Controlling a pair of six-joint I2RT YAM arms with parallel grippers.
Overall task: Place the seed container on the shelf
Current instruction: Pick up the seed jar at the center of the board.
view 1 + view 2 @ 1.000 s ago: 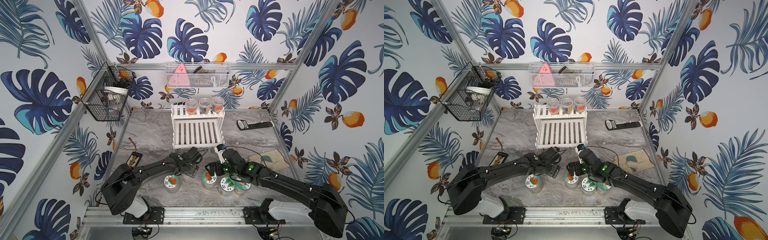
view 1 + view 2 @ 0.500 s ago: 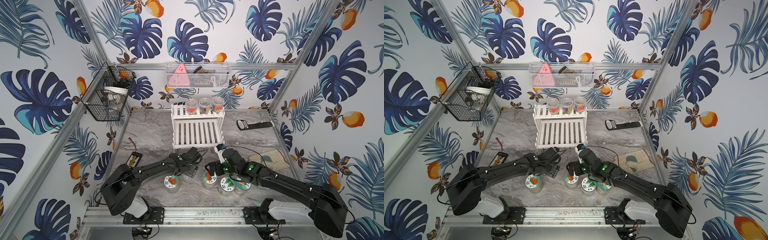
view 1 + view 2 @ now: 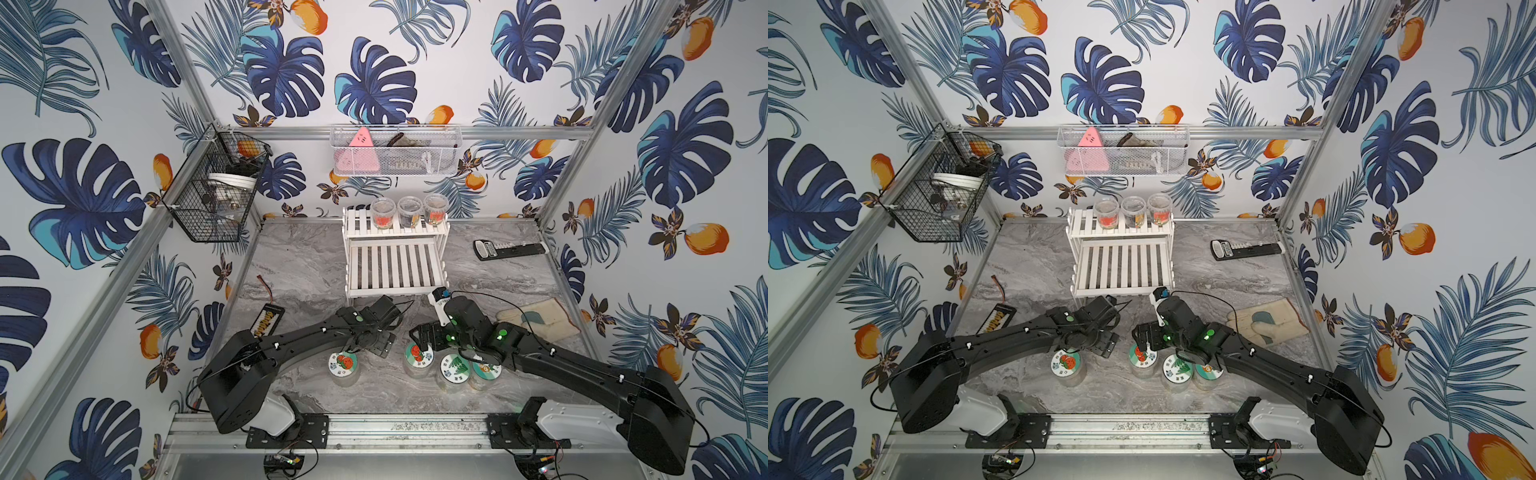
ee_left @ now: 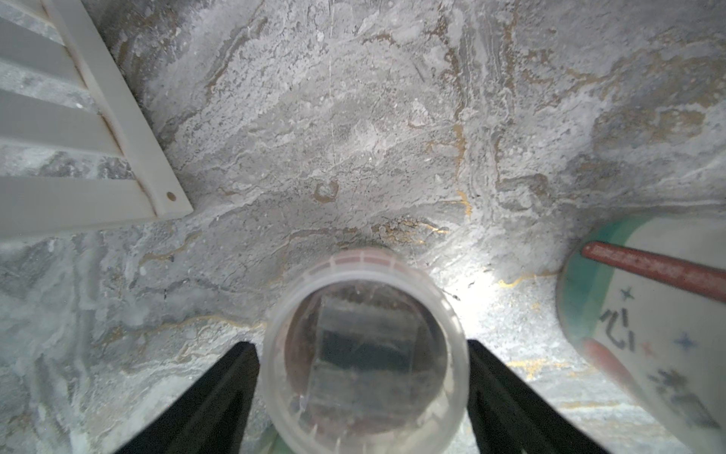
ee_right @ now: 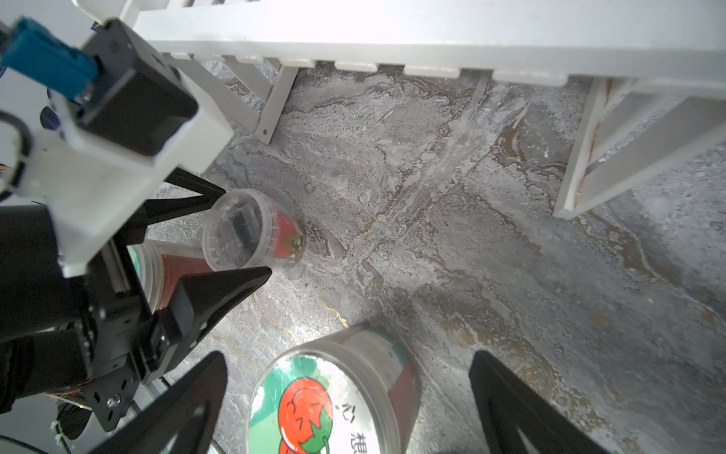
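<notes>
A small clear seed container [image 5: 251,232] with a red label stands on the marble floor between the fingers of my left gripper [image 4: 359,344]. The fingers sit right at its sides, but they are open and do not press it. In both top views the gripper [image 3: 374,343] hides it. My right gripper [image 5: 347,355] is open wide above a larger tomato-lid jar [image 3: 419,355], with a gap on each side. The white two-tier shelf [image 3: 395,266] stands just behind both grippers. Three small containers [image 3: 409,211] stand on its upper tier.
Three more illustrated-lid jars stand at the front [image 3: 343,365] [image 3: 455,370] [image 3: 484,370]. A glove [image 3: 536,318] lies at the right and a black handset [image 3: 509,249] at the back right. A black wire basket [image 3: 216,195] and a white mesh basket [image 3: 395,153] hang on the walls.
</notes>
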